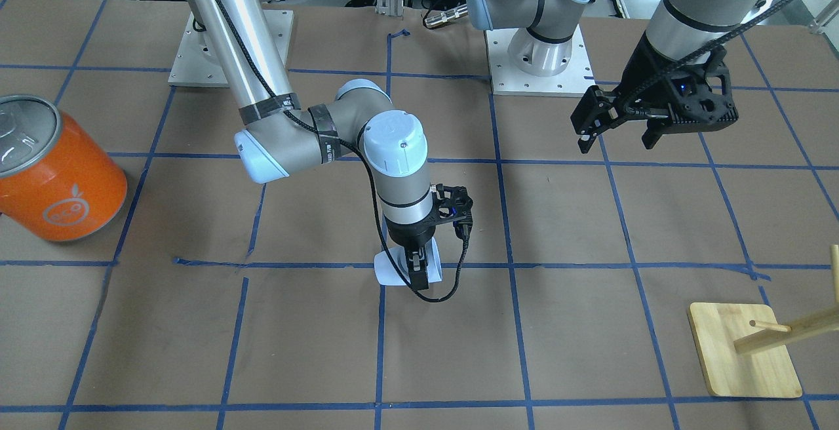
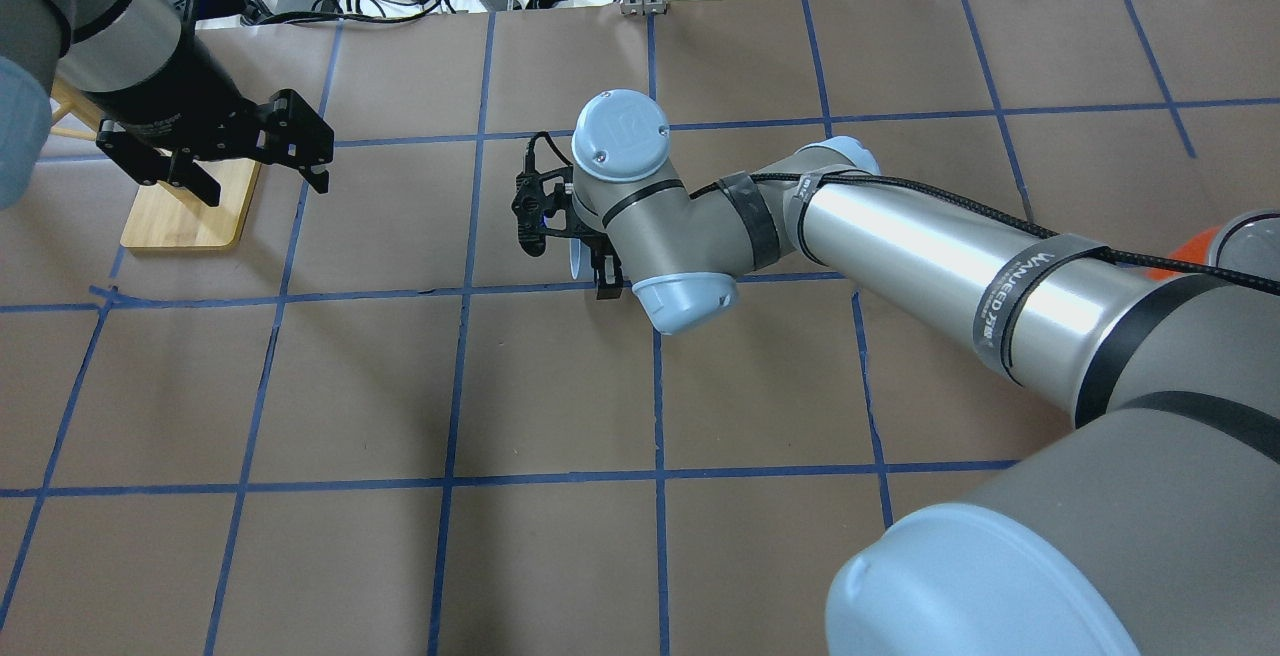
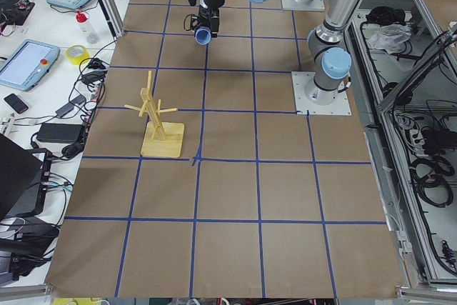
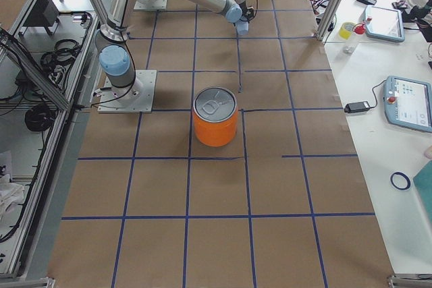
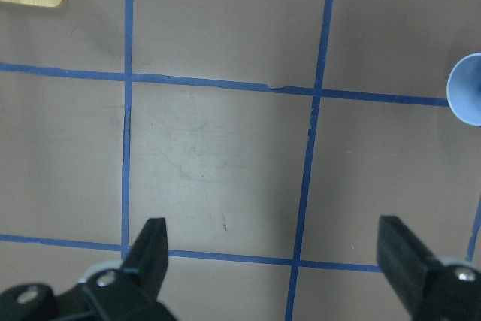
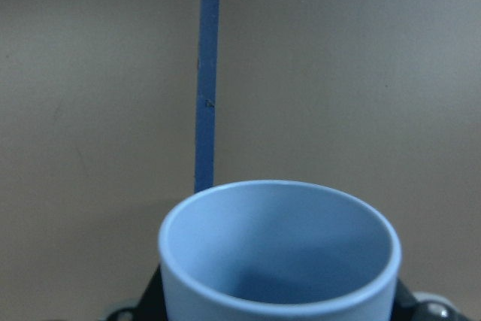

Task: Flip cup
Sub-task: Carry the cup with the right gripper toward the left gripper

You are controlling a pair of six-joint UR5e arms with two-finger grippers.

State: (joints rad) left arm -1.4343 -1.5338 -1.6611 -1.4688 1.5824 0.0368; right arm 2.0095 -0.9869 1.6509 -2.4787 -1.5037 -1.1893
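The pale lavender-blue cup [image 1: 392,273] is held on its side in my right gripper [image 1: 419,274], which points down at the middle of the table and is shut on it. Its open mouth faces the robot's left, and its bluish inside shows in the right wrist view [image 6: 278,261] and at the edge of the left wrist view [image 5: 467,88]. It hangs low over the paper; I cannot tell whether it touches. It also shows in the overhead view [image 2: 578,262]. My left gripper [image 1: 616,136] is open and empty, raised well away from the cup [image 2: 262,184].
A large orange can [image 1: 59,174] with a silver top stands at the robot's right end of the table. A wooden peg stand [image 1: 744,351] on a square base stands near the left gripper [image 2: 185,211]. Blue tape lines grid the brown paper.
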